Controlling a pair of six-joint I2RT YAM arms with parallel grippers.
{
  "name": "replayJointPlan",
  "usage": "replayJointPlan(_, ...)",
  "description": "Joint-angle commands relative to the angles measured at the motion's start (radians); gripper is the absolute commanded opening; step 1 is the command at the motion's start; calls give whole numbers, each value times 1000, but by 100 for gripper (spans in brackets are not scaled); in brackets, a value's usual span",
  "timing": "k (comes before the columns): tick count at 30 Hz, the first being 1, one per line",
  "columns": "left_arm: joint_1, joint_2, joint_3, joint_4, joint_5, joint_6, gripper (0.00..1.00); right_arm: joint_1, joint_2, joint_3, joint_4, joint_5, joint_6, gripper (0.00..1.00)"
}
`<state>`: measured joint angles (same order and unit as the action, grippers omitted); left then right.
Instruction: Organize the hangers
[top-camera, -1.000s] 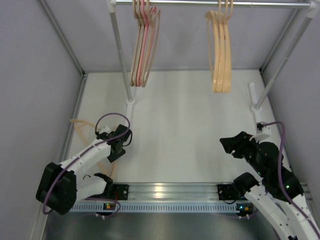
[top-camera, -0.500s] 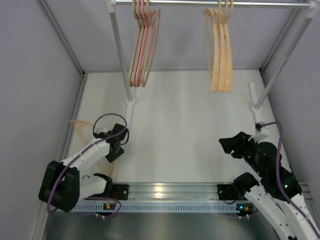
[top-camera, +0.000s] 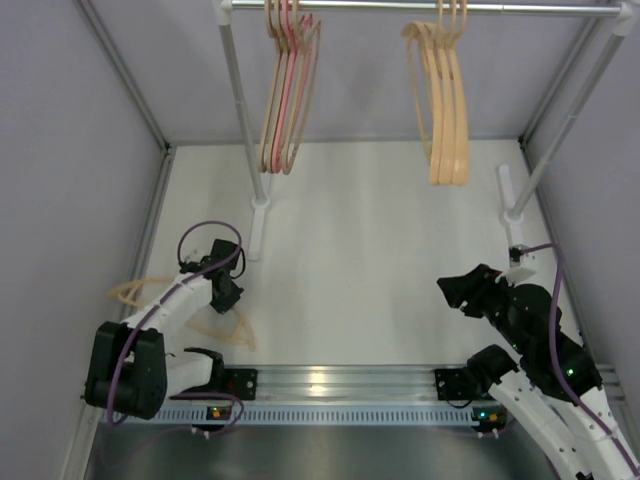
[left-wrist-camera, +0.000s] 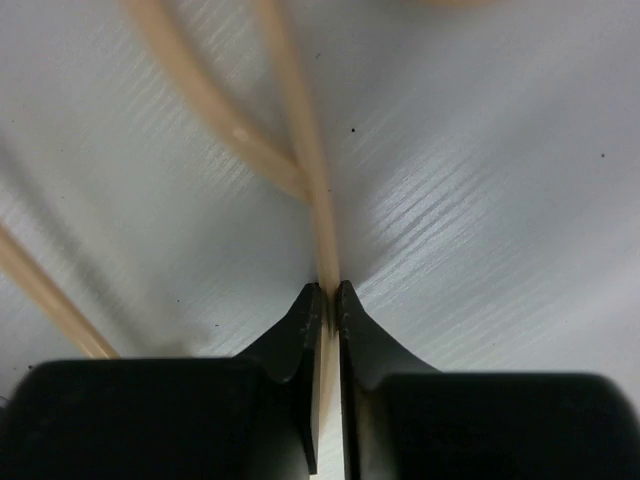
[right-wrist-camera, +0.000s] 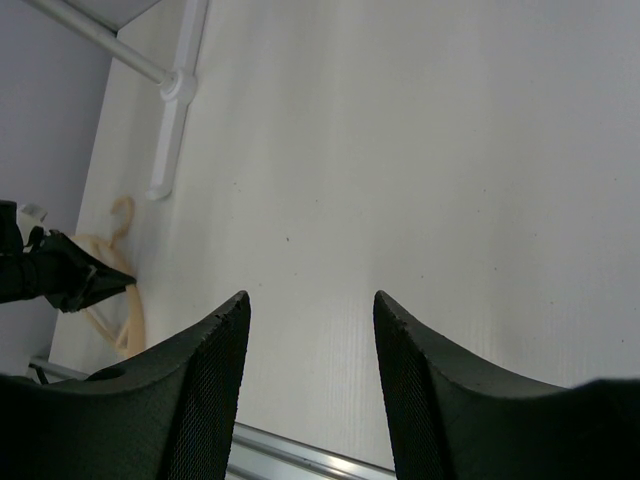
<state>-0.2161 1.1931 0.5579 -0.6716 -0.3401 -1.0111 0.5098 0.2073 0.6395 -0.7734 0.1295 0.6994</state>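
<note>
Pinching a thin bar of the beige hanger (left-wrist-camera: 300, 130), the left end effector (left-wrist-camera: 328, 297) is pressed tight on it, low over the worktop (top-camera: 380, 260) at the lower left of the top view. This hanger looks light, stiff and smooth, so it may swing or slip. A hold near the hook seems safer. The right end effector (right-wrist-camera: 310, 305) is about half open and holds nothing. 2 bunches, the pink and beige hangers (top-camera: 285, 100) and the peach hangers (top-camera: 447, 110), hang on the rail (top-camera: 380, 7).
</note>
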Motion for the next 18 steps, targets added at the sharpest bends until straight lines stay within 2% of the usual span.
replayJointPlan(1, 27, 40, -33, 29, 62, 29, 4, 12, -5, 6, 54, 2, -8, 51)
replayJointPlan(2, 29, 39, -29, 32, 65, 32, 0, 12, -2, 6, 54, 2, -8, 51)
replayJointPlan(7, 30, -35, 29, 18, 73, 39, 0, 13, 12, 15, 54, -1, -8, 50)
replayJointPlan(11, 30, -122, 144, -28, 72, 71, 0, 12, 26, 25, 59, 4, -8, 50)
replayJointPlan(18, 30, -253, 258, -83, 128, 104, 0, 13, 76, 55, 68, 18, -14, 49)
